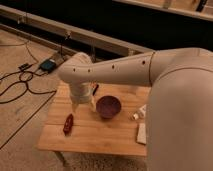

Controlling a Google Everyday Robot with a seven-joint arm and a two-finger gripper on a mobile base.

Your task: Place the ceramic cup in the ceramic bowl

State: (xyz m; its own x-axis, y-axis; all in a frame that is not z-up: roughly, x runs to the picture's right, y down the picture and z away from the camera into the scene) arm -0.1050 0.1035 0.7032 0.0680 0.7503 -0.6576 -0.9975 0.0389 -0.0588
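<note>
Hovering over wood table [100, 136], pincer [79, 106] just beside ceramic bowl [108, 106], part open

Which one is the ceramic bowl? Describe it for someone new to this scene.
Find the small wooden table under the big pale arm. Near its middle, just right of the gripper hanging down over the tabletop, sits the ceramic bowl. It is the only round, dark purple-maroon thing; the red object lies nearer the left edge.
</note>
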